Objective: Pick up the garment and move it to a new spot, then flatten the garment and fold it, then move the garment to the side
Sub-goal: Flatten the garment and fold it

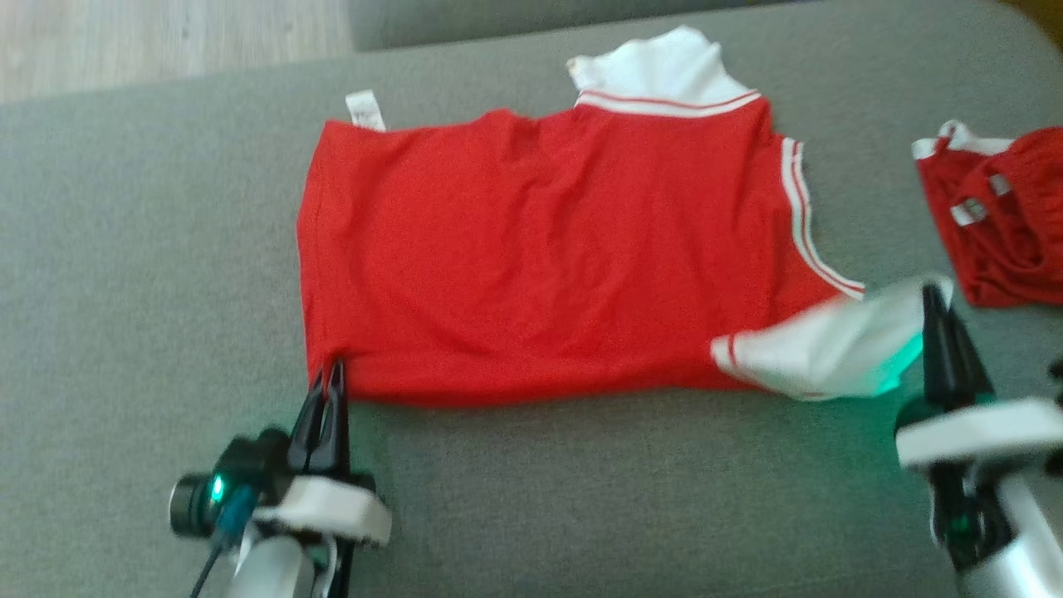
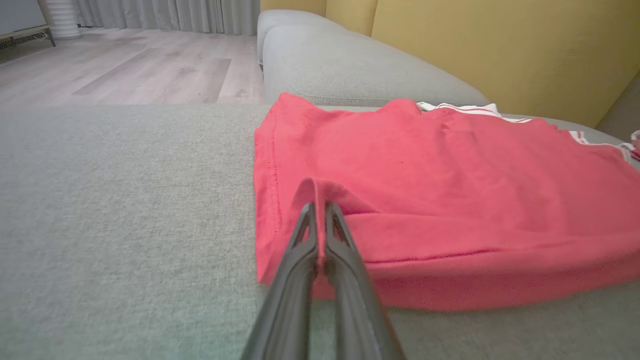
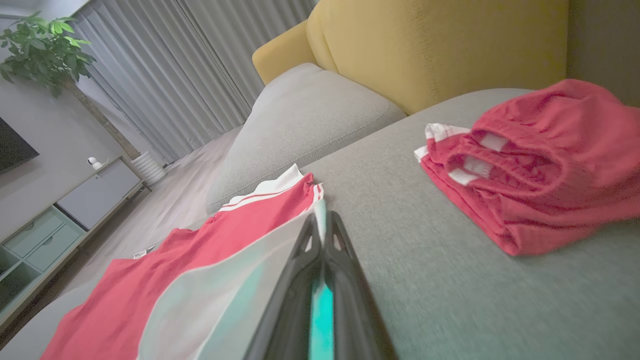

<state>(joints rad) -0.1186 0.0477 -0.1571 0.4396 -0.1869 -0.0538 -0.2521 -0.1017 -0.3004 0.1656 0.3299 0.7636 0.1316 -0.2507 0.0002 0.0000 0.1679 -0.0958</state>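
While both grips hold cloth, you stand at the flatten-to-fold stage, by judgement.
Position: garment (image 1: 540, 249) lies spread, mostly flat, on grey sofa seat (image 1: 149, 291); second red garment (image 1: 1005, 216) apart at right.
Grip: left fingers (image 1: 332, 382) clenched on near hem corner, cloth puckered at tips; right fingers (image 1: 937, 316) clenched on white sleeve (image 1: 830, 349), cloth drawn up to tips.
Pose: both arms low, reaching forward from near edge.
Next move likely calls for even lift and equal tension, near edge carried toward far edge.
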